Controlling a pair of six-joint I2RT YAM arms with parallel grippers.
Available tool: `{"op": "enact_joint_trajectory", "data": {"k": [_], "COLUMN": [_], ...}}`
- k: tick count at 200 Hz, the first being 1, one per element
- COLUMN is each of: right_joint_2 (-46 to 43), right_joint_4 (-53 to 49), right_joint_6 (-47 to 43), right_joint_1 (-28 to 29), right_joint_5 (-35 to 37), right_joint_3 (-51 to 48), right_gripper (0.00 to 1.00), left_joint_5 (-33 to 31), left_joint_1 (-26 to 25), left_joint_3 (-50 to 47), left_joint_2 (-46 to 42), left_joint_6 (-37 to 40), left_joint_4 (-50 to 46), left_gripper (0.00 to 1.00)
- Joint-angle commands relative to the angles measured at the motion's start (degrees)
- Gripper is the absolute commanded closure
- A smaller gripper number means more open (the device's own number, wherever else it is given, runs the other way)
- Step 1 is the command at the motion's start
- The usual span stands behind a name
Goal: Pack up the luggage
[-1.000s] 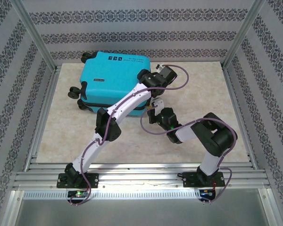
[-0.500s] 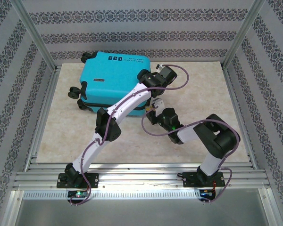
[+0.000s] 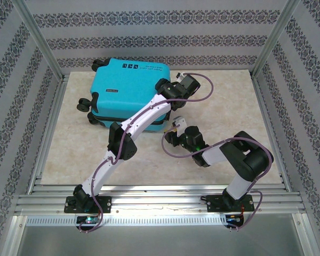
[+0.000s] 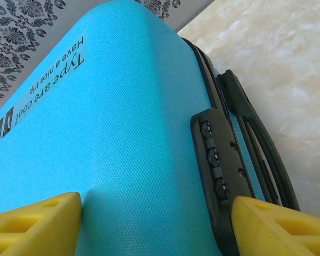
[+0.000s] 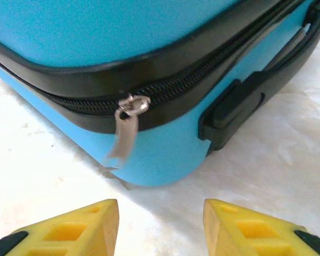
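Two arms, top view: both reach to the luggage [image 3: 125, 88], a turquoise suitcase lying flat and closed at the far left of the table [image 3: 229, 117]. The left gripper [image 3: 169, 90] is at its right edge and the right gripper [image 3: 174, 128] by its near right corner.
Left wrist view: yellow fingers [image 4: 34, 224] are spread wide, one on each side of the shell's end, beside the combination lock [image 4: 218, 170]. No firm clamp is evident.
Right wrist view: right fingers [image 5: 69, 229] are parted and hold nothing. The zipper pull [image 5: 125, 128] hangs loose just beyond them.
Progress: the lid is down and the zipper looks drawn past this corner. Packing seems nearly finished, though I cannot tell whether the zip is closed all the way round.
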Motion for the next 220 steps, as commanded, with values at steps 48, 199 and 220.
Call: {"op": "enact_joint_trajectory", "data": {"k": [48,199,220], "right_joint_2": [1.8,1.5,1.6], "right_joint_4": [-3.8,0.1,0.4], "right_joint_6": [-0.8,-1.2,-0.5], "right_joint_1": [1.2,-5.2,-6.7], "right_joint_5": [3.5,-8.3,-13.2], "right_joint_3": [8.3,6.8,7.0], "right_gripper": [0.52,1.00,1.00], "left_joint_5": [4.4,5.1,5.2], "left_joint_1": [0.6,0.6,0.6], "left_joint_3": [-1.5,-3.4,-3.4], "left_joint_2": [0.2,-0.6,-0.7], "left_joint_6": [-2.4,-3.3,-3.1], "left_joint_4": [-6.4,-6.5,-6.3], "left_gripper": [0.27,0.28,0.28]}}
